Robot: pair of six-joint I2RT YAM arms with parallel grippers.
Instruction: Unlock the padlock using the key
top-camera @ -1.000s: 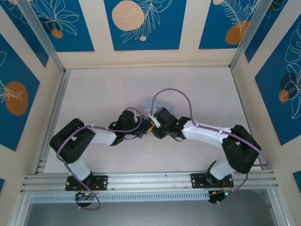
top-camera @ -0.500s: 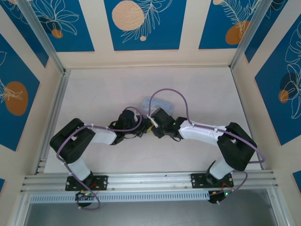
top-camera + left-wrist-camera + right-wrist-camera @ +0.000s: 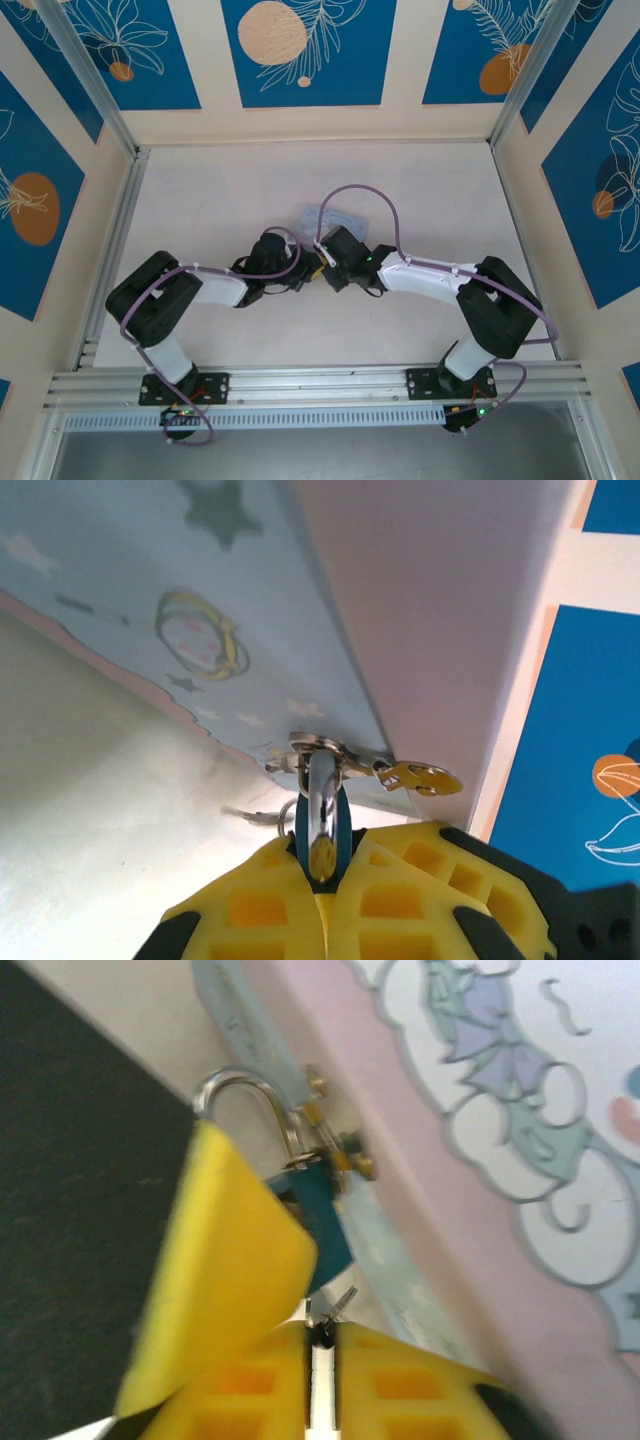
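Left gripper is clamped tight on the little padlock hanging off the tin box. Right gripper looks to be letting go of the key in it.

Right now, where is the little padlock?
In the left wrist view the padlock sits bottom centre, hooked through the latch of the tin box and pinched in the left hand.

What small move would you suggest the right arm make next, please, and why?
Probably ease back off the key: the right jaws appear to be letting go of it in the padlock, while the left jaws hold the padlock at the hasp of the tin box.
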